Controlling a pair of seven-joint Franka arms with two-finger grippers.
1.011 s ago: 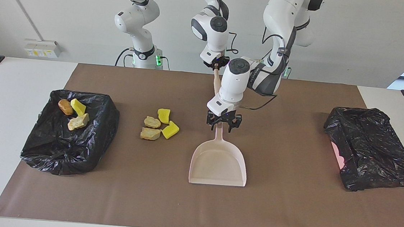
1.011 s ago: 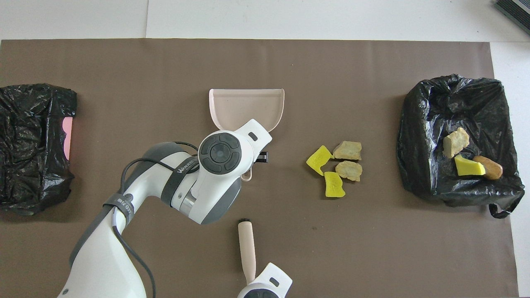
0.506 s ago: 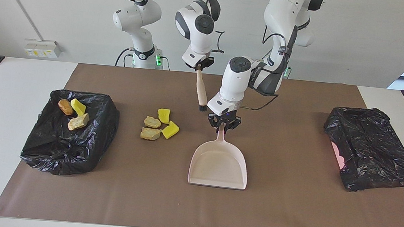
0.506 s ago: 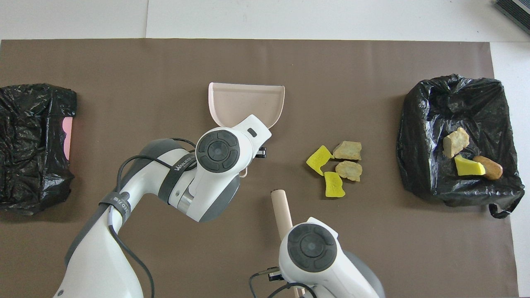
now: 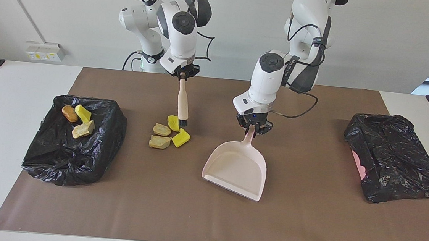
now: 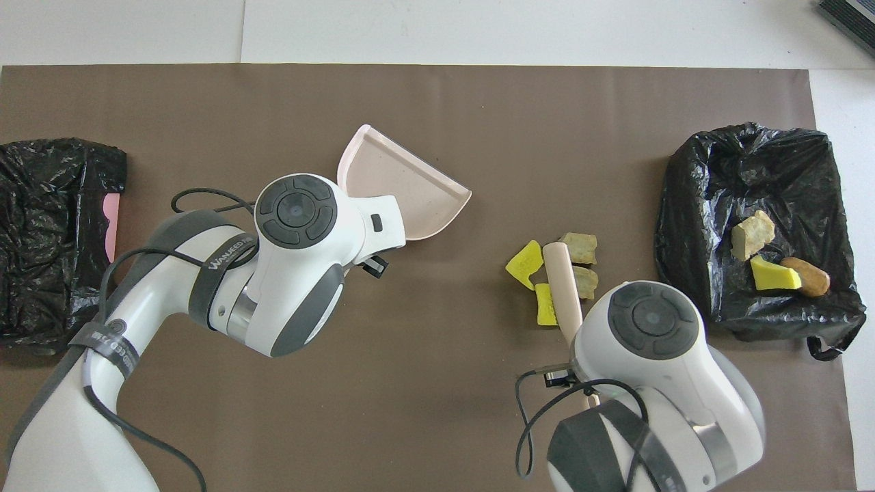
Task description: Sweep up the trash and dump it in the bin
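My left gripper [image 5: 253,129] is shut on the handle of the pale pink dustpan [image 5: 235,170], which sits skewed on the mat mid-table. My right gripper [image 5: 183,76] is shut on a wooden-handled brush [image 5: 182,102]. The brush hangs down with its dark bristles at the loose trash [image 5: 167,132], a pile of yellow sponge chunks and tan lumps. Three more scraps [image 5: 78,119] lie in the black-bagged bin [image 5: 62,158] at the right arm's end. In the overhead view the dustpan [image 6: 403,191], brush handle [image 6: 562,280] and trash [image 6: 523,263] show, but both wrists hide the fingers.
A second black bag [image 5: 393,157], with pink showing at one edge, lies at the left arm's end. A brown mat [image 5: 305,227] covers most of the table.
My left gripper shut on the dustpan handle and swung the pan askew. My right arm carried the brush from beside the left wrist over to the trash pile.
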